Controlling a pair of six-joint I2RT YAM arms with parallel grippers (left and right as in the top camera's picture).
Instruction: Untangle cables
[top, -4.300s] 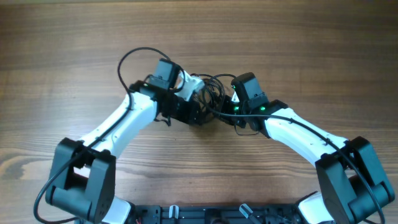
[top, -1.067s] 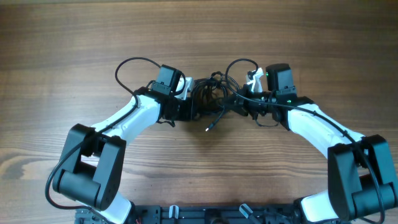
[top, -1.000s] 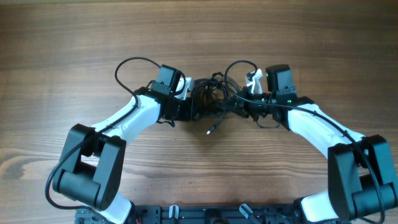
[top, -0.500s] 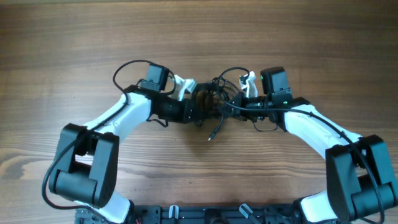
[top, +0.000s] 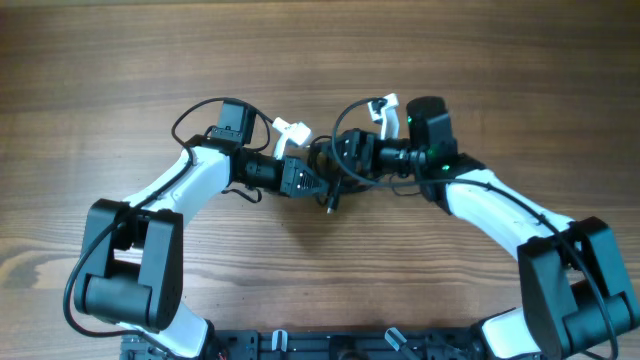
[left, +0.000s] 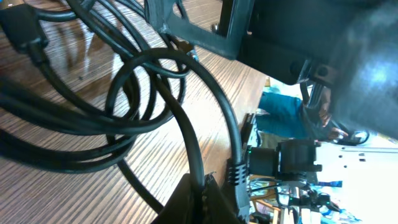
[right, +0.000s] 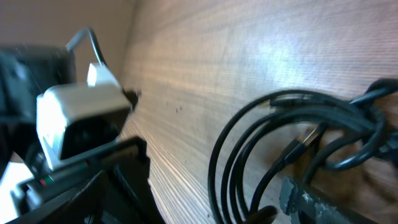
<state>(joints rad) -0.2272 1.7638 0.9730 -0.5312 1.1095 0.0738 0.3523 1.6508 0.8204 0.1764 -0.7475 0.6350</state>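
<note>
The cables (top: 322, 160) are a knot of thin black cords held up above the wood, between my two grippers in the overhead view. One plug end (top: 329, 204) points toward the near edge. My left gripper (top: 303, 182) is shut on a single cord at the bundle's left side; the left wrist view shows that cord (left: 186, 134) running down into the closed gripper (left: 203, 188), with loops (left: 134, 93) beyond. My right gripper (top: 347, 158) is open at the bundle's right side. In the right wrist view several loops (right: 249, 155) lie beside its worn grey finger (right: 306, 198), unclamped.
Bare wooden tabletop (top: 480, 70) shows above and below the bundle in the overhead view. The arms' own thicker black wires (top: 195, 110) arc above the left wrist. The left arm's white camera (right: 78, 118) stands close in front of the right gripper. The arm bases (top: 320, 345) line the near edge.
My right gripper has opened and moved higher and farther from the near edge, up against the bundle. The left gripper, still shut on its cord, rose slightly. The loose plug end has barely moved.
</note>
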